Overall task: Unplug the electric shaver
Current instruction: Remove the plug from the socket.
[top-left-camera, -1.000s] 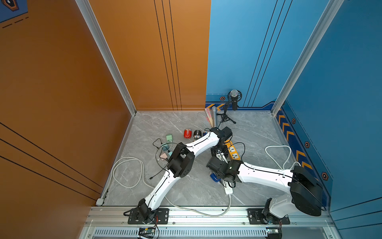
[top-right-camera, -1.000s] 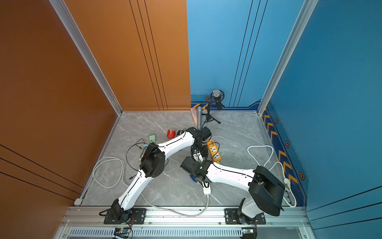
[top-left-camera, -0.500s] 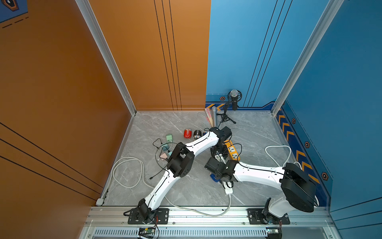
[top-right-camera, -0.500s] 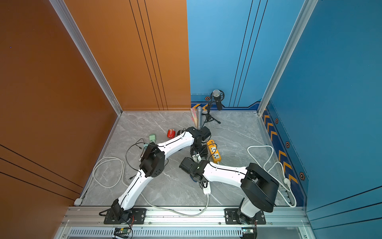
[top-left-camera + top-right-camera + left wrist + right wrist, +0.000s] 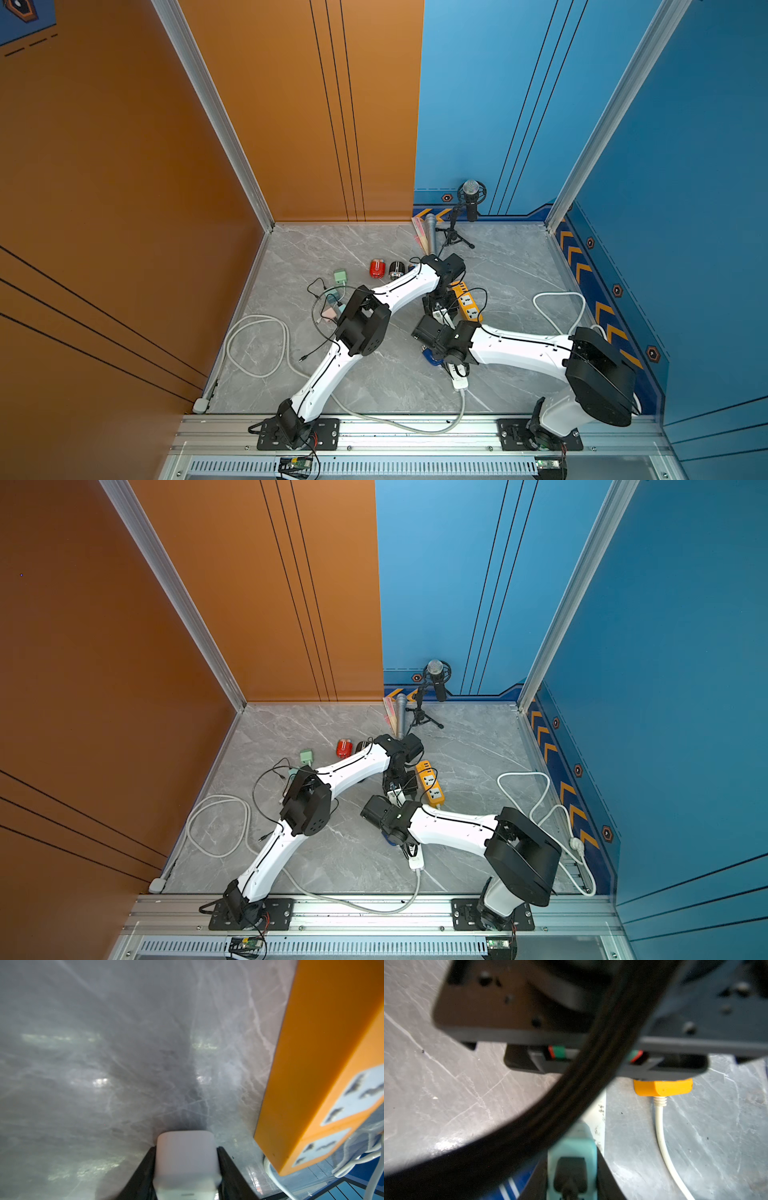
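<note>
My right gripper (image 5: 572, 1155) is shut on a teal plug (image 5: 572, 1147) with a black cord in its back. The plug sits in a white power strip (image 5: 459, 379). My left gripper (image 5: 185, 1148) is shut on that strip's far end (image 5: 185, 1159), pinning it to the marble floor. In a top view the left gripper (image 5: 440, 309) and the right gripper (image 5: 432, 337) face each other along the strip. A blue, white-striped body (image 5: 512, 1186) lies beside the right jaws and shows again in a top view (image 5: 432, 358). Whether it is the electric shaver I cannot tell.
An orange power strip (image 5: 469, 305) lies just right of the left gripper. A thick black cable (image 5: 571, 1095) crosses the right wrist view. Red (image 5: 377, 268) and black-silver (image 5: 397, 269) gadgets, small chargers with black cords (image 5: 332, 301), white cable loops (image 5: 253, 345) and a microphone stand (image 5: 457, 232) lie around.
The right gripper's jaws have narrowed onto the teal plug and the right arm has shifted slightly towards the left. The left arm has held still.
</note>
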Controlling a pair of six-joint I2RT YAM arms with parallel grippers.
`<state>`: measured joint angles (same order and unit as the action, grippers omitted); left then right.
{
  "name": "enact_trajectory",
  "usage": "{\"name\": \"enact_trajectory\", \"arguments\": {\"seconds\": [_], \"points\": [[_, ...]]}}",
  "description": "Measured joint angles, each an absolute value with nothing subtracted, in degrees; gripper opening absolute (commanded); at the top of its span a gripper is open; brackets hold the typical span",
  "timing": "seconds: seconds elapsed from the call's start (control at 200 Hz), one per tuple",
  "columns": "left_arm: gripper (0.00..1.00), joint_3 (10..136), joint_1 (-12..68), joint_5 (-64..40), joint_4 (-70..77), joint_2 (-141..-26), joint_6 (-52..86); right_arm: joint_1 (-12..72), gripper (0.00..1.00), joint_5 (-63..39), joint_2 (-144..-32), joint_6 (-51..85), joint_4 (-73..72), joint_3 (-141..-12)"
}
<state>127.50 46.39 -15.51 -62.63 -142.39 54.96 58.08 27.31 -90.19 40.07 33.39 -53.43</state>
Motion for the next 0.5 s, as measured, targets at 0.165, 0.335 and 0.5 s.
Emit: {"name": "enact_trajectory", "arguments": {"seconds": [0.165,0.335,0.5], "points": [[0.39,127.50,46.39,-15.68,-63.09,-142.39,55.20,58.06,0.15,26.81,-88.77,40.12,33.54,-53.43],[0.39,127.50,46.41,-16.21,-63.68,-142.39,55.44,58.08,0.14,26.33,-87.79,40.12,33.98,-53.43],[0.38,127.52,46.41,-16.38,-63.86,-142.39,55.55,58.19,0.14,26.39,-87.72,40.12,34.06,-53.43]]}}
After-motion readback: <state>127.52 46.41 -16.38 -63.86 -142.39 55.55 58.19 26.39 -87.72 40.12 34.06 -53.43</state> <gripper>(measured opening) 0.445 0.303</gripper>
